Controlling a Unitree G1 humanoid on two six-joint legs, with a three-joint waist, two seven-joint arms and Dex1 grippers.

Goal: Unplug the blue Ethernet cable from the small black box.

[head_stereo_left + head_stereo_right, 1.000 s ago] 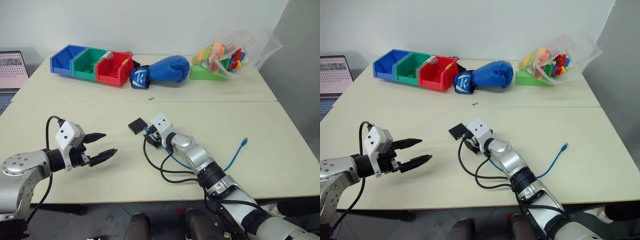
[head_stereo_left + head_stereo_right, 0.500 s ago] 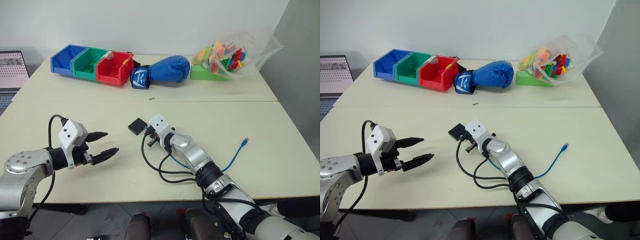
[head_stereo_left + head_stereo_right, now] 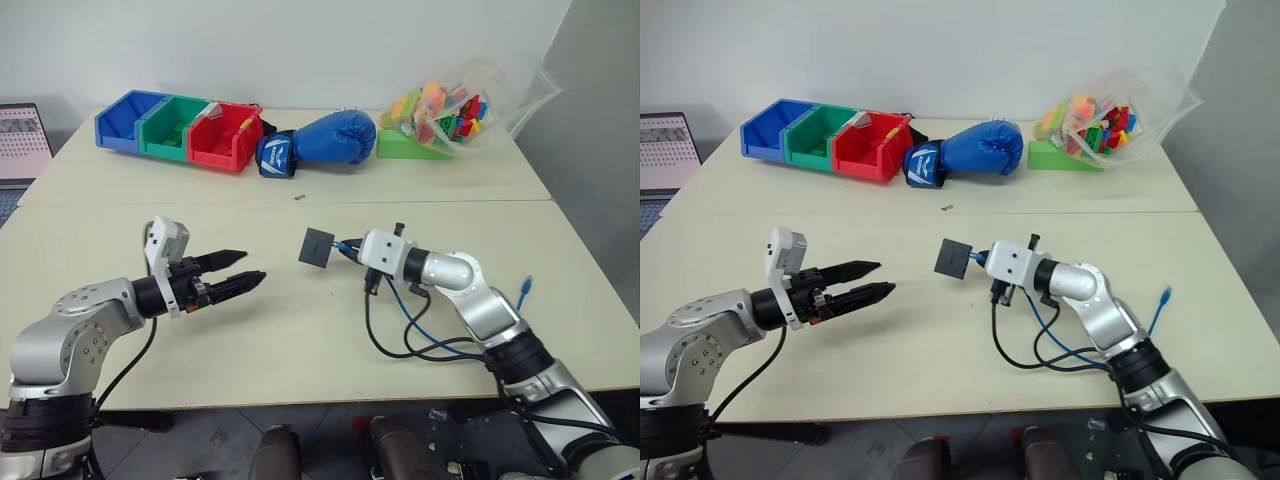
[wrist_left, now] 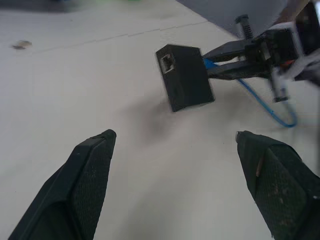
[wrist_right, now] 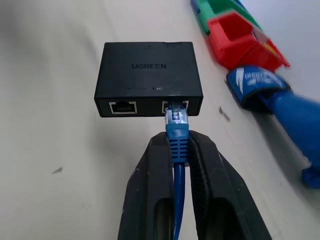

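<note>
Pinching thin blue Ethernet cable (image 5: 178,131) behind its plug, your right end effector (image 5: 178,150) dangles small matte-black box (image 5: 148,78) above pale surface (image 3: 300,320) | box light, rigid: grip its flat sides | left end effector (image 3: 237,272) open, nearby.

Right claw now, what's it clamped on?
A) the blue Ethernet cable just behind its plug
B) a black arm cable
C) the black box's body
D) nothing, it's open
A: in the right wrist view the right claw pinches the blue Ethernet cable right behind the plug, which sits in a port of the small black box; the fingers do not touch the box.
</note>
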